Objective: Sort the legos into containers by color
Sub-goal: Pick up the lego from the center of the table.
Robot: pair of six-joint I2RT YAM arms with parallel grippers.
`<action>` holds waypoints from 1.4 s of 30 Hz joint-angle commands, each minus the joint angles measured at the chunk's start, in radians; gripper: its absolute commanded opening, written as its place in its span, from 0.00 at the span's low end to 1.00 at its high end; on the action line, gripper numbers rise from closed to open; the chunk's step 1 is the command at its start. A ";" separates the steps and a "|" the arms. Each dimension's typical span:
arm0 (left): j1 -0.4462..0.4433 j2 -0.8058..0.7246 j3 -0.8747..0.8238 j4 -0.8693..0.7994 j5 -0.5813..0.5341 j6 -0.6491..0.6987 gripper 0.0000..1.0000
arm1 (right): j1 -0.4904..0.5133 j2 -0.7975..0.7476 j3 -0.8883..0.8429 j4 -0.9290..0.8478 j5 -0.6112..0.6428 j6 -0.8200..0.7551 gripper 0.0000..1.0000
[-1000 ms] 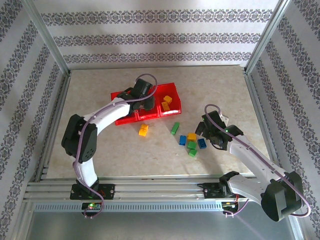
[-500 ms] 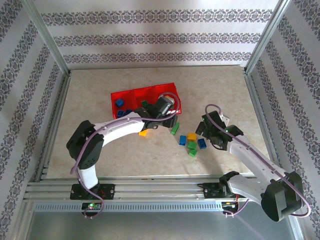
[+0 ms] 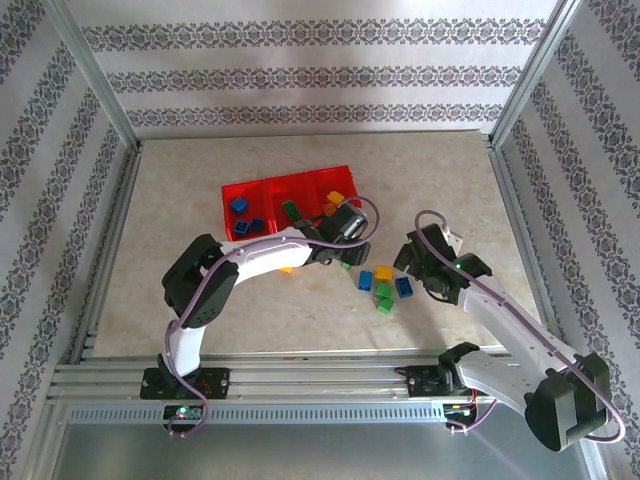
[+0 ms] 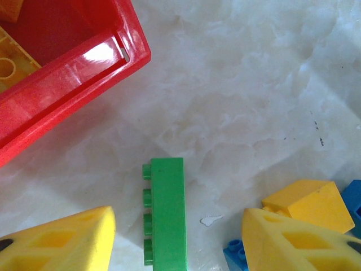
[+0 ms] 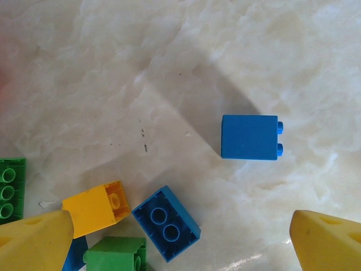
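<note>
Over on the left, the long translucent red plastic tray [image 3: 250, 190] holds blue bricks in its left compartment, green in the middle and yellow-orange in the right one (so the colour plan is plain enough). Just off the tray's near right corner, the left gripper [image 4: 177, 234] hangs over a long green studded plastic brick [image 4: 167, 214]. The brick lies on the pale marbled tabletop [image 4: 254, 84] with its studs pointing sideways. The gripper's yellow fingers [image 4: 67, 240] stand roughly half apart with the brick between them and a gap on either side, so nothing is gripped yet.

I'd judge the step in hand to be picking up this green one for the middle compartment. To do it well, come straight down with the brick centred and close across its narrow width. One pad will land on the studs, so the brick may twist. The right-hand finger also sits just beside a yellow-orange plastic brick [image 4: 307, 203], which could be nudged or pinched along with it.

Further right is the loose heap of blue, green and yellow bricks [image 3: 383, 288]. Beyond it, the right gripper [image 5: 181, 226] is spread wide and empty, with a small blue square brick [image 5: 250, 137] on its side ahead of it. That arm is best kept clear of the heap during the lift.
</note>
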 commanded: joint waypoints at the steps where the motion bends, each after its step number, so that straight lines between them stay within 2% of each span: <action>1: -0.012 0.036 0.042 -0.049 -0.004 0.030 0.61 | -0.007 -0.003 -0.008 -0.018 0.022 0.023 0.98; 11: -0.012 0.108 0.102 -0.108 -0.036 0.032 0.65 | -0.009 0.011 -0.008 -0.013 0.022 0.023 0.98; 31: -0.010 0.192 0.165 -0.189 -0.049 0.046 0.63 | -0.021 0.023 -0.021 0.007 0.018 0.017 0.98; 39: -0.009 0.205 0.166 -0.197 -0.049 0.047 0.55 | -0.024 0.027 -0.027 0.013 0.011 0.020 0.98; 42: -0.009 0.205 0.164 -0.199 -0.049 0.047 0.46 | -0.026 0.030 -0.027 0.016 0.010 0.018 0.98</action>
